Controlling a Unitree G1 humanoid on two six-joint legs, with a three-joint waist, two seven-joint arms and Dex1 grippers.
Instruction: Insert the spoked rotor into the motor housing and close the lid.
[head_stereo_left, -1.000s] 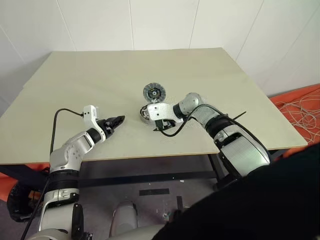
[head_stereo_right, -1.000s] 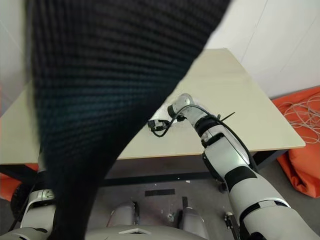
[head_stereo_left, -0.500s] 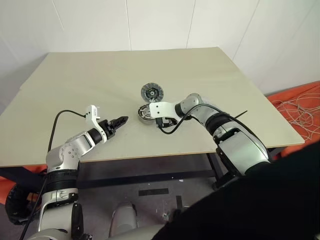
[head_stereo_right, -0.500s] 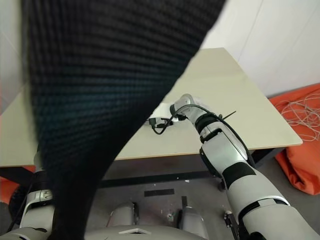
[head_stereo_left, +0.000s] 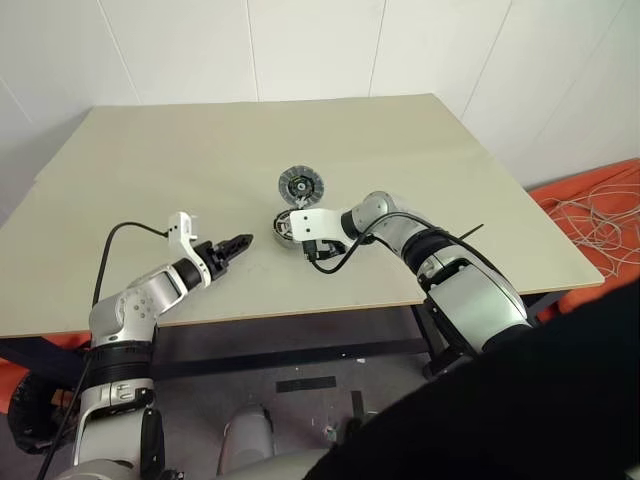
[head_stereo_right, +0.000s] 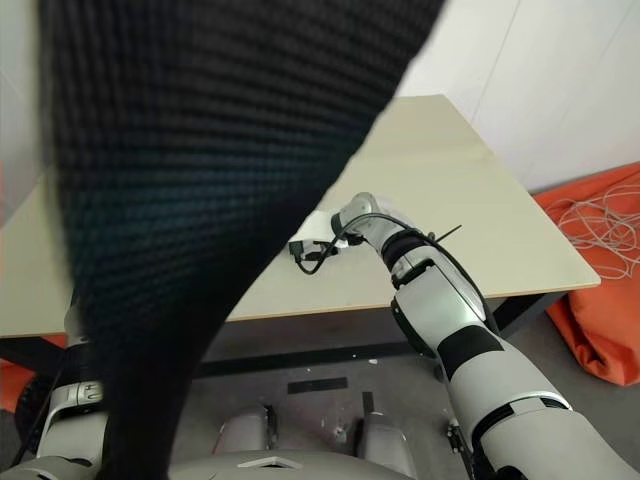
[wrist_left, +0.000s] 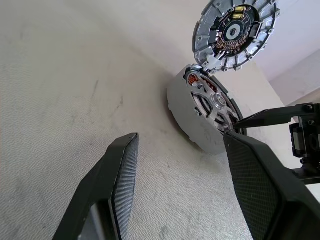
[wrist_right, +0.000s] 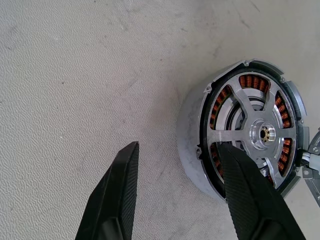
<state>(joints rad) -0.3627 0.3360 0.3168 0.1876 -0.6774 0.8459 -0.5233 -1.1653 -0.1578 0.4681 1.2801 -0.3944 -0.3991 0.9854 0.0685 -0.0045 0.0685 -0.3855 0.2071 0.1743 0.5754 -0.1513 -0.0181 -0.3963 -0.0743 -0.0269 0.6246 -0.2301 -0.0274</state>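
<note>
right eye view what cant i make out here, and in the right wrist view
- Right eye view: a dark blurred shape near the lens covers the table's left side.
- Right wrist view: the lid is cut off by the edge; a gripper finger hides part of the motor housing.

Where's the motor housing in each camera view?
Left eye: motor housing mid-table, just nearer than the lid.
Right eye: hidden behind dark fabric.
Left wrist: beyond the jaws, beside the lid.
Right wrist: partly behind one of the jaws.
Shared landmark: the lid.
</note>
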